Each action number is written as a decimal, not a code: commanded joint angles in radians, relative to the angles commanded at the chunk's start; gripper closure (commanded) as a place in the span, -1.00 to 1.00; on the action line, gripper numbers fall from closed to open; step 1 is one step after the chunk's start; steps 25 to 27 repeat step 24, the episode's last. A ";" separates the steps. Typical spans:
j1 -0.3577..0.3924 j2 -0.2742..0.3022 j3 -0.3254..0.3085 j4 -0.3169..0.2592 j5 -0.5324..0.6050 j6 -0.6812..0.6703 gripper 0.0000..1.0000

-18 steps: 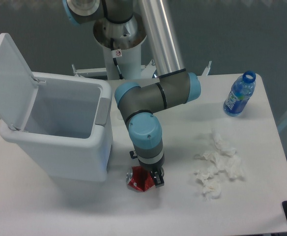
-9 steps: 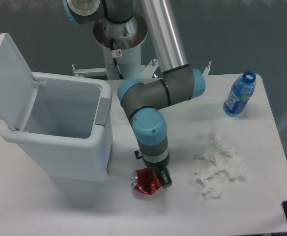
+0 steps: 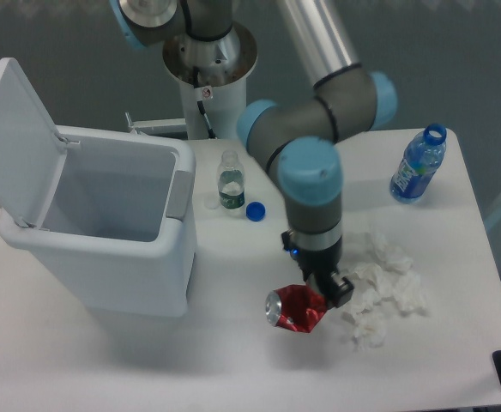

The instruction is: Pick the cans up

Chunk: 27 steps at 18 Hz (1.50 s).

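You're looking down on a white table (image 3: 233, 360) set against a dark grey backdrop, with the arm's pedestal standing at the far edge. The arm is reaching down over the middle of the surface, and its gripper (image 3: 316, 296) is pointing straight down, closed onto the can (image 3: 294, 309). The fingers are clamping the upper right part of the crushed red body, so most of the can is sticking out to the lower left of the gripper, its silver top facing left toward you. The can is hanging well above the table; a soft shadow is lying under it.

To the left, the white bin (image 3: 105, 223) is standing with its lid (image 3: 15, 137) tipped up and open, and the can is hanging near its lower right corner but apart from it. Just right of the gripper, the crumpled white tissues (image 3: 379, 287) are spreading across the table, with the nearest piece lying right beside the fingers. Behind the arm, a small clear bottle with a green label (image 3: 229, 180) is standing upright, and a blue cap (image 3: 254, 210) is lying just beside it. Far right, the blue bottle (image 3: 419, 165) is standing near the table's edge, capped.
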 joint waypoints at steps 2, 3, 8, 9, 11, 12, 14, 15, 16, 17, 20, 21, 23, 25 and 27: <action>0.005 0.012 0.009 -0.011 -0.024 -0.041 -0.24; 0.011 0.014 0.012 -0.011 -0.050 -0.081 -0.24; 0.037 0.040 0.022 -0.014 -0.109 -0.149 -0.24; 0.038 0.042 0.022 -0.014 -0.109 -0.149 -0.24; 0.040 0.042 0.019 -0.014 -0.109 -0.147 -0.24; 0.043 0.043 0.011 -0.014 -0.112 -0.140 -0.24; 0.052 0.057 0.006 -0.014 -0.114 -0.138 -0.24; 0.052 0.057 0.006 -0.014 -0.114 -0.138 -0.24; 0.052 0.058 0.006 -0.014 -0.114 -0.138 -0.24; 0.052 0.058 0.006 -0.014 -0.115 -0.138 -0.24; 0.052 0.058 0.006 -0.014 -0.120 -0.138 -0.24; 0.052 0.058 0.006 -0.014 -0.123 -0.138 -0.24; 0.054 0.058 0.006 -0.014 -0.133 -0.138 -0.24; 0.054 0.058 0.006 -0.014 -0.140 -0.138 -0.24; 0.054 0.058 0.006 -0.014 -0.140 -0.138 -0.24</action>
